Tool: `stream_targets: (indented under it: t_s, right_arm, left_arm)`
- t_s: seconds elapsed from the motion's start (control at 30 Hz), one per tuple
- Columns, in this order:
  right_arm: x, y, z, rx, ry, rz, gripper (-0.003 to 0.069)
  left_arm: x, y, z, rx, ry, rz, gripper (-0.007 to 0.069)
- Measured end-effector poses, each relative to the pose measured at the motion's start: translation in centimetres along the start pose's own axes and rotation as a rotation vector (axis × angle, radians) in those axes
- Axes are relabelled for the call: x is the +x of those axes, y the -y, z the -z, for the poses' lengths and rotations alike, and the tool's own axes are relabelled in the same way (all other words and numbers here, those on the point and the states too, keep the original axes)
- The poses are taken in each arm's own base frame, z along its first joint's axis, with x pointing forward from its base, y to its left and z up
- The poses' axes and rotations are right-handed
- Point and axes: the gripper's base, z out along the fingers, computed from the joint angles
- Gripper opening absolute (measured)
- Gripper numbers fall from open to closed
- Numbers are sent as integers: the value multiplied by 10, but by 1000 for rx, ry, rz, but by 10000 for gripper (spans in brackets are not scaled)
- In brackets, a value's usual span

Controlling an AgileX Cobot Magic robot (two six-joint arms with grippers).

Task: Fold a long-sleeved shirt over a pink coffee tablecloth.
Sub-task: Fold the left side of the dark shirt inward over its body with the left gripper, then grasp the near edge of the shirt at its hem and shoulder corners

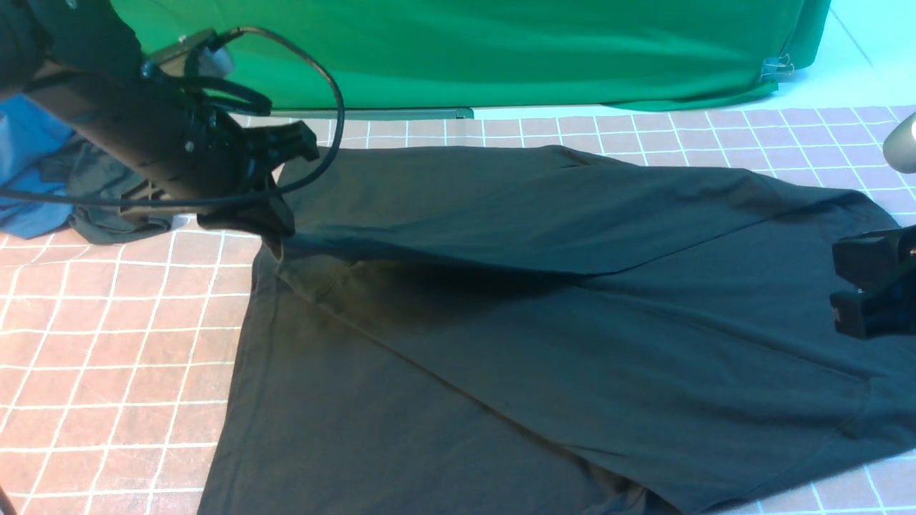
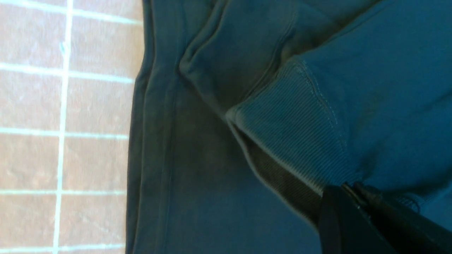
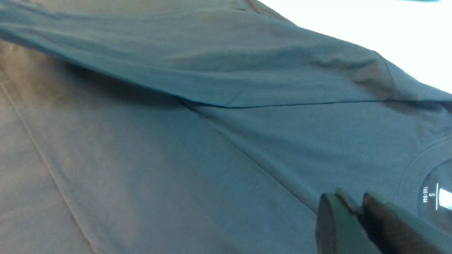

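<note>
The black long-sleeved shirt (image 1: 572, 322) lies spread on the pink coffee tablecloth (image 1: 107, 322), and its print does not show. One sleeve (image 1: 501, 214) is stretched across the body towards the left. My left gripper (image 1: 265, 207) holds that sleeve's end just above the shirt's left edge. In the left wrist view the left gripper (image 2: 348, 187) is shut on the ribbed cuff (image 2: 293, 123), beside the tablecloth (image 2: 31, 106). My right gripper (image 1: 869, 286) hovers at the shirt's right side. In the right wrist view the right gripper (image 3: 351, 203) is part open and empty, near the collar label (image 3: 429, 197).
A plain green cloth (image 1: 501, 50) hangs along the back, held by a clip (image 1: 776, 68). A blue garment (image 1: 28, 164) and a smaller dark grey garment (image 1: 100, 193) lie at the far left. A grey object (image 1: 903, 143) sits at the right edge.
</note>
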Motion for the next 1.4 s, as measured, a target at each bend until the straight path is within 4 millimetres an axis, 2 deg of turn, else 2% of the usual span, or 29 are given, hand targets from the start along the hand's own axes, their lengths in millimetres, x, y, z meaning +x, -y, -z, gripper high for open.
stream_targets:
  t_s: [0.6, 0.7, 0.83, 0.9, 1.07, 1.13, 1.2, 1.33, 1.4]
  right_arm:
    - [0, 0, 0, 0, 4, -1, 171]
    - [0, 0, 0, 0, 4, -1, 177]
    - [0, 0, 0, 2, -1, -1, 182]
    - [0, 0, 0, 3, -4, -1, 182]
    - [2, 1, 0, 13, -27, -1, 183]
    - [3, 1, 0, 14, -28, -1, 183]
    - [3, 1, 0, 14, -29, -1, 183]
    - [3, 1, 0, 14, -28, -1, 183]
    - [2, 1, 0, 13, -27, -1, 183]
  left_arm:
    - [19, -10, -18, -63, -91, 38, 21]
    - [20, -10, -18, -64, -98, 40, 67]
    - [29, -14, -17, -106, -191, 27, 143]
    - [33, -17, -18, -126, -224, 25, 147]
    - [77, -34, -23, -215, -328, 88, 160]
    - [105, -39, -27, -252, -380, 89, 160]
    - [123, -41, -32, -270, -412, 80, 169]
    - [144, -41, -42, -301, -415, 54, 247]
    - [153, -44, -47, -341, -413, 52, 311]
